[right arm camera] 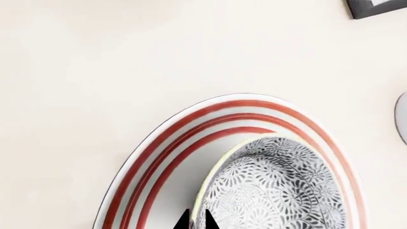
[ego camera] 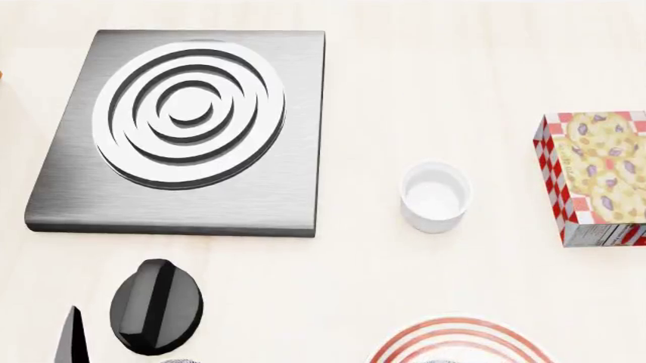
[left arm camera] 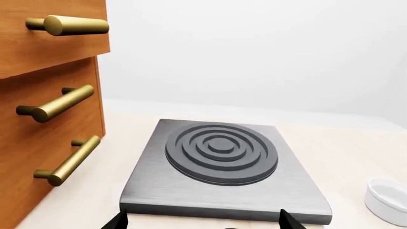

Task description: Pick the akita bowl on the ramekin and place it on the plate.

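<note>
In the right wrist view the right gripper (right arm camera: 196, 220) shows only as two dark fingertips pressed close together, clamped on the rim of the akita bowl (right arm camera: 273, 191). The bowl sits over the plate (right arm camera: 165, 152), its grey-black speckled inside turned toward the camera; whether its foot touches the plate cannot be told. The red rings of the plate curve around the bowl from about 7 o'clock, over 12, to 4 o'clock.

In the left wrist view the left gripper (left arm camera: 202, 223) shows two dark fingertips set well apart, released, with nothing between them. Just beyond them lies the grey stove plate (left arm camera: 222, 167) with raised concentric rings. A wooden drawer front (left arm camera: 38, 95) with brass handles (left arm camera: 60, 102) stands at 9 o'clock of it, and the ramekin (left arm camera: 389, 200) sits at 4 o'clock of it, with nothing on it.

In the head view the ramekin (ego camera: 435, 196) stands alone on the pale table (ego camera: 454, 91), at 3 o'clock of the stove plate (ego camera: 181, 128). A red-checked box (ego camera: 595, 178) lies at 3 o'clock of the ramekin. The plate's rim (ego camera: 459, 340) shows at 6 o'clock of the ramekin, well apart. A black knob (ego camera: 156, 306) lies at 6 o'clock of the stove plate
</note>
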### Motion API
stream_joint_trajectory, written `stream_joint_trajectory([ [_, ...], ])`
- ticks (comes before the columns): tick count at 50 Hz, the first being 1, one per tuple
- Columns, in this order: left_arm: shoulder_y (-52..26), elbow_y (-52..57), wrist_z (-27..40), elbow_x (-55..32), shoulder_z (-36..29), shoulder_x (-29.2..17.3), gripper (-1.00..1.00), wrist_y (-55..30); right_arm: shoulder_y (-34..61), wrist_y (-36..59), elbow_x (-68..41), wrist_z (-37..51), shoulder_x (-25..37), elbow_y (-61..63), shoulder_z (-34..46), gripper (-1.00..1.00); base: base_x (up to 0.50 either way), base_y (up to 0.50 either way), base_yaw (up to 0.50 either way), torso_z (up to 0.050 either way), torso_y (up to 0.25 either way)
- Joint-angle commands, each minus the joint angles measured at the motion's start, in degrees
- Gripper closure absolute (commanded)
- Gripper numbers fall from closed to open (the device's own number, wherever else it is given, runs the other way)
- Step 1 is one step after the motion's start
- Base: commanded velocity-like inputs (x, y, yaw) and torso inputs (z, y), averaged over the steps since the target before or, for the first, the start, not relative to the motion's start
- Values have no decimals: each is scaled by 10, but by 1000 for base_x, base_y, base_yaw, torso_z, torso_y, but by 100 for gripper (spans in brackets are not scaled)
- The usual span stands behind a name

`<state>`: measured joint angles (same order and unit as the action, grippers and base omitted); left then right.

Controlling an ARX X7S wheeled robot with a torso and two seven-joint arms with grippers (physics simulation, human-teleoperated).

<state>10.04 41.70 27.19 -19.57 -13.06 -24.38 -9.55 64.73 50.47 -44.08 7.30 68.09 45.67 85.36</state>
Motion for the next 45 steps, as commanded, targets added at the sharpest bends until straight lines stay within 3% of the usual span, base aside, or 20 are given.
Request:
stream_joint_trajectory([
  [1, -1, 0, 2, 0, -1, -2, -100, 0, -8, -14, 16, 6, -8, -11, 0, 100, 0, 0, 0, 0, 0],
  [5, -1, 1, 2, -1, -1, -3, -100, 0, -8, -11, 12, 13, -9, -15, -3, 100, 0, 0, 0, 0, 0],
  [6, -1, 0, 2, -1, -1, -3, -100, 1, -8, -12, 7, 16, -9, -17, -6, -100, 0, 0, 0, 0, 0],
  [25, -2, -1, 4, 0, -6, -5, -100, 1, -6, -10, 3, 19, -7, -5, -8, -100, 0, 0, 0, 0, 0],
  [45, -1, 1, 8, -3, -5, -9, -100, 0, 36, 14, -56, 49, 41, 90, -48, -100, 0, 0, 0, 0, 0],
])
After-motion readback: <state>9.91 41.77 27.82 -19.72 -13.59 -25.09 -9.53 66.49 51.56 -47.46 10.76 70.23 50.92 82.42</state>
